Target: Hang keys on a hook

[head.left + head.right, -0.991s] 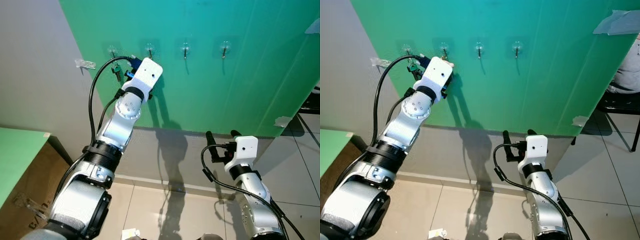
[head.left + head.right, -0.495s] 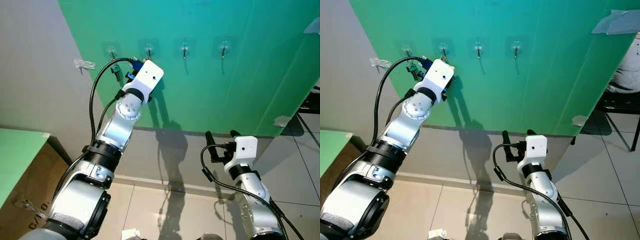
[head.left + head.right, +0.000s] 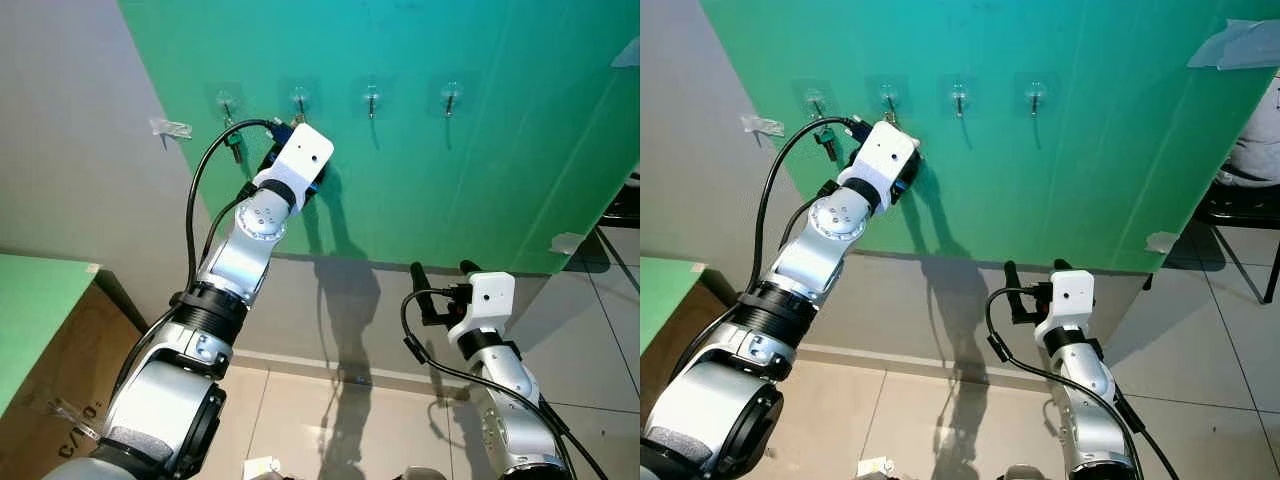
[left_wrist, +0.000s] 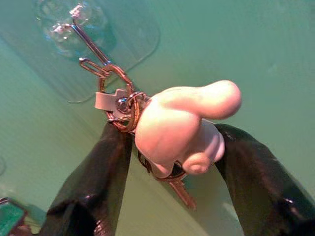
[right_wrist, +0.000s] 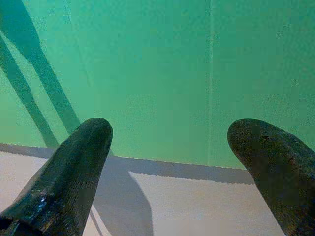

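Observation:
Several clear hooks sit in a row on the green wall (image 3: 480, 180). My left gripper (image 4: 172, 132) is raised to the second hook (image 3: 298, 100), its wrist (image 3: 300, 160) covering the fingers in the eye views. In the left wrist view a key ring (image 4: 123, 105) hangs by a clip from that hook (image 4: 81, 32). It carries a pale cream charm (image 4: 187, 123) and a key (image 4: 182, 192). Both black fingers (image 4: 93, 187) press against the charm's sides. My right gripper (image 3: 443, 272) stands open low by the wall's base, nothing between its fingers.
Another key with a green tag (image 3: 827, 142) hangs from the first hook (image 3: 225, 100). A green-topped table (image 3: 30, 300) and a cardboard box (image 3: 60, 390) stand at the left. A seated person (image 3: 1255, 140) is at the right edge, above tiled floor (image 3: 290, 410).
My left wrist has shifted a little right and down along the wall. The right arm has not moved.

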